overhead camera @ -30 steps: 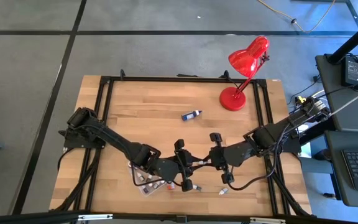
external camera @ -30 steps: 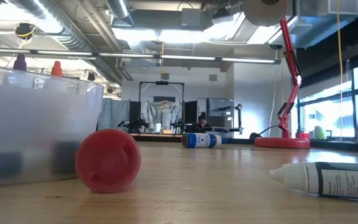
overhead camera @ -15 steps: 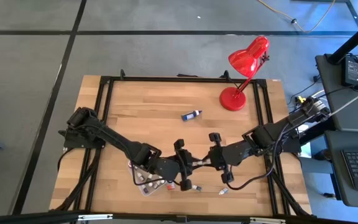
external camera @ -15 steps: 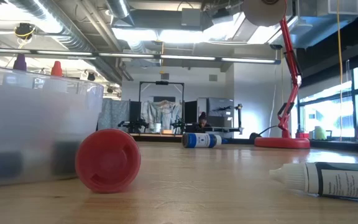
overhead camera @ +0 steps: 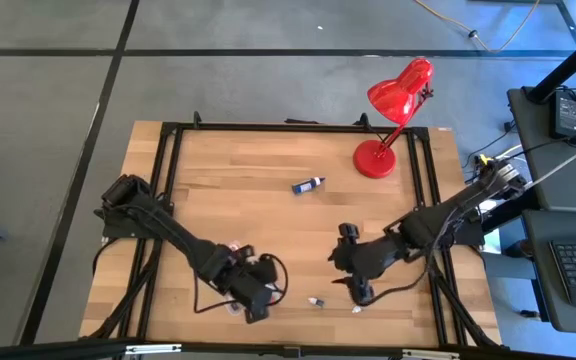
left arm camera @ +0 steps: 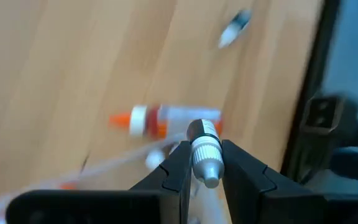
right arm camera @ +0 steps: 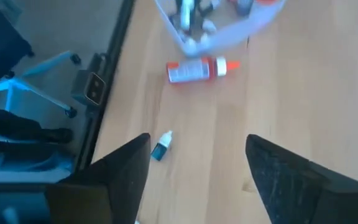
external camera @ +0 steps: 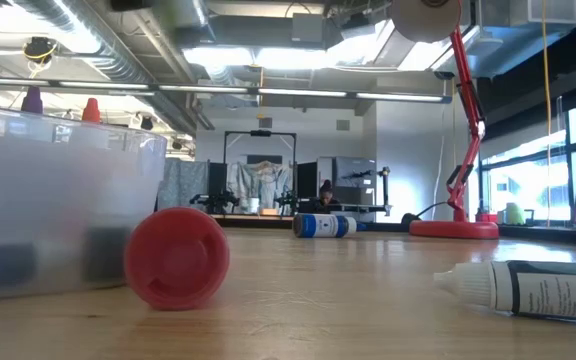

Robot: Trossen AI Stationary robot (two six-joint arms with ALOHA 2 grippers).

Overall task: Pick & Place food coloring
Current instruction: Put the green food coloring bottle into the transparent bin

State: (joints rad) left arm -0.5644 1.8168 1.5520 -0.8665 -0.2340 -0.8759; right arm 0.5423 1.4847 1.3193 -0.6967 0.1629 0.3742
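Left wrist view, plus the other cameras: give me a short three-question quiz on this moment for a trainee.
1. True or false: the left gripper is shut on a grey-capped bottle.
2. The right gripper has its fingers: A) shut on a bottle; B) open, holding nothing; C) shut on the tray.
3. Fill in: in the high view, the red lamp stands near the table's upper ____ corner.

Key: 1 true; 2 B; 3 right.
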